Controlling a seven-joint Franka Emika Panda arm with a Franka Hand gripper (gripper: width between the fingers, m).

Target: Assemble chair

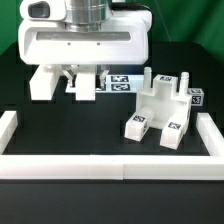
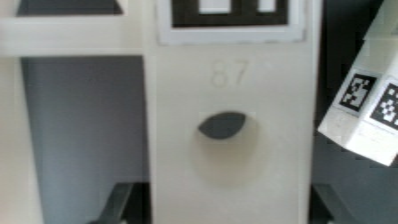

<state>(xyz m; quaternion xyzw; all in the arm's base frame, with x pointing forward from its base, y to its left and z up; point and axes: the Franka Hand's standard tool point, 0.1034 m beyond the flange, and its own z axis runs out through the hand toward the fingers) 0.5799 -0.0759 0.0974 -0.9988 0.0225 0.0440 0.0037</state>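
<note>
My gripper (image 1: 85, 84) is low over the table at the back left. In the wrist view its two dark fingers (image 2: 132, 205) stand on either side of a white chair frame part (image 2: 222, 90) and touch its upright bar. That bar has a dark round hole and a square tag at its far end. The gripper (image 2: 228, 203) looks shut on this bar. The same part shows under the gripper in the exterior view (image 1: 84, 92). Another bar of that part shows on the exterior view's left. A chunky tagged chair assembly (image 1: 160, 108) stands on the right.
The marker board (image 1: 120, 83) lies flat just right of the gripper. A long white border wall (image 1: 110, 166) runs along the front, with short arms at both sides. The arm's white body fills the back.
</note>
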